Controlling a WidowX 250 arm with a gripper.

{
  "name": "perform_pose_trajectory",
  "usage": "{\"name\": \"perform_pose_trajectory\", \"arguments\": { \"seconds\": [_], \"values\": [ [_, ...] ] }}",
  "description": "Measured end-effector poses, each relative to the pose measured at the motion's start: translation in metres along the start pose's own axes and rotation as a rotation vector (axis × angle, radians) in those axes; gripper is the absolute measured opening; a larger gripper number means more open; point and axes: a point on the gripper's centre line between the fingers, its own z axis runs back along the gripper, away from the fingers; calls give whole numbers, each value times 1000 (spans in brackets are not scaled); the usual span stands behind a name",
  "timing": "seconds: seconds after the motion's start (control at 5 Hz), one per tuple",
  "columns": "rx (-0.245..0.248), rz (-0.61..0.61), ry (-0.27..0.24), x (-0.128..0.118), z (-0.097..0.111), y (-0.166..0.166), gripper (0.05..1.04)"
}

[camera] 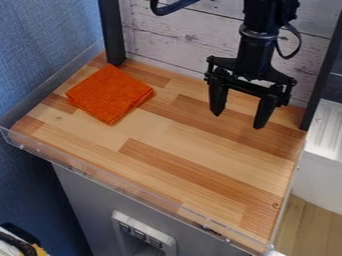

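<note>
The black gripper (238, 121) hangs over the back right part of the wooden table, its two fingers pointing down and spread wide apart with nothing between them. An orange cloth (110, 93), folded into a rough square, lies flat at the back left of the wooden surface. A wide stretch of wood separates the cloth from the gripper, and the two do not touch.
A clear plastic rim (120, 188) runs along the front edge of the wooden table (180, 145). Black posts (111, 32) and a whitish plank wall (180, 37) stand behind. To the right is a white ridged surface (327, 130).
</note>
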Motion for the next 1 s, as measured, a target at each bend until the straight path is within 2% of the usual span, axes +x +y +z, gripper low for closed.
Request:
{"name": "perform_pose_trajectory", "arguments": {
  "seconds": [0.2,0.6,1.0],
  "values": [
    [-3,78,2,0,-5,15,996],
    [-28,377,-13,5,-13,83,997],
    [-75,664,-52,3,-13,146,997]
  ]
}}
